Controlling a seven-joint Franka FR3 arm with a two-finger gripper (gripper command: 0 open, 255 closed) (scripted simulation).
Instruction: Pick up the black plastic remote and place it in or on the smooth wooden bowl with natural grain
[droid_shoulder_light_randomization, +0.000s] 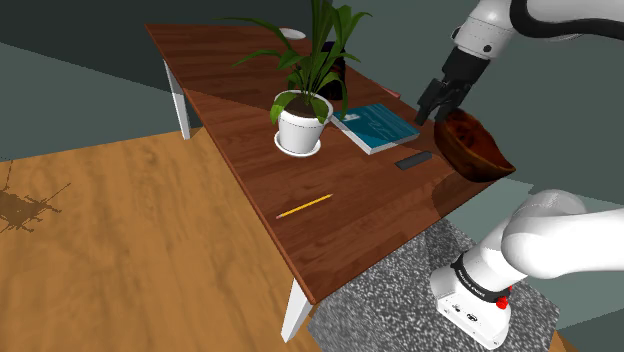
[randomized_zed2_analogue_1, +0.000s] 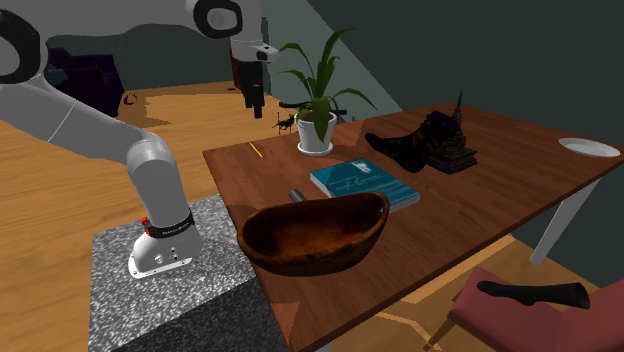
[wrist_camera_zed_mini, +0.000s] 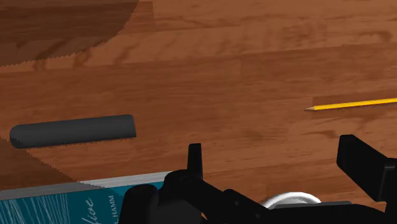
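The black remote (droid_shoulder_light_randomization: 412, 160) lies flat on the wooden table (droid_shoulder_light_randomization: 340, 230), between a teal book (droid_shoulder_light_randomization: 375, 127) and the dark brown wooden bowl (droid_shoulder_light_randomization: 475, 145). The bowl (randomized_zed2_analogue_1: 315, 232) sits at the table edge nearest the stand. My gripper (droid_shoulder_light_randomization: 432, 112) hangs high above the table, on the plant and pencil side of the book, well clear of the remote. Its fingers stand apart with nothing between them. Seen from the wrist, the remote (wrist_camera_zed_mini: 73, 130) lies off to one side of the gripper (wrist_camera_zed_mini: 277, 162), beside the book's edge (wrist_camera_zed_mini: 63, 200).
A potted plant (droid_shoulder_light_randomization: 301, 130) in a white pot stands next to the book. A yellow pencil (droid_shoulder_light_randomization: 303, 207) lies nearer the table's front edge. A black boot (randomized_zed2_analogue_1: 400, 148), a dark figurine (randomized_zed2_analogue_1: 452, 140) and a white plate (randomized_zed2_analogue_1: 590, 148) sit farther along.
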